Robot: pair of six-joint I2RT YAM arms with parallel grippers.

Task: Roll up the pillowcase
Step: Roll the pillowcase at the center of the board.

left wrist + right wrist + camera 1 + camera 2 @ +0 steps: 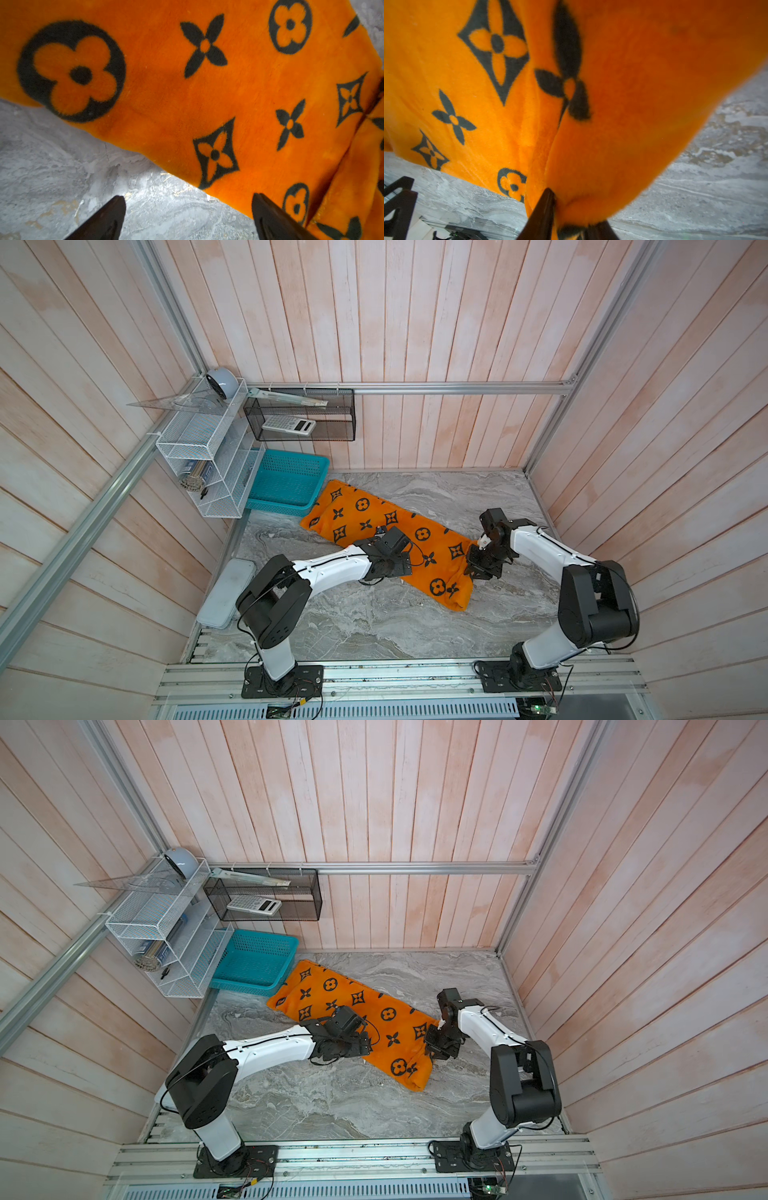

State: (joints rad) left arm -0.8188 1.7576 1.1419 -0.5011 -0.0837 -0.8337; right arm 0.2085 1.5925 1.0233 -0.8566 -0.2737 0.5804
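Observation:
The orange pillowcase with black flower prints lies as a long folded band running diagonally across the marble table. My left gripper hovers at the band's near long edge. In the left wrist view it is open, with bare marble between the fingers and one fingertip over the fabric edge. My right gripper is at the band's right end. In the right wrist view it is partly open around a bunched fold of the pillowcase.
A teal mesh basket touches the pillowcase's far left end. A white wire rack and a black mesh shelf holding a calculator hang on the walls at back left. A grey flat case lies along the table's left edge.

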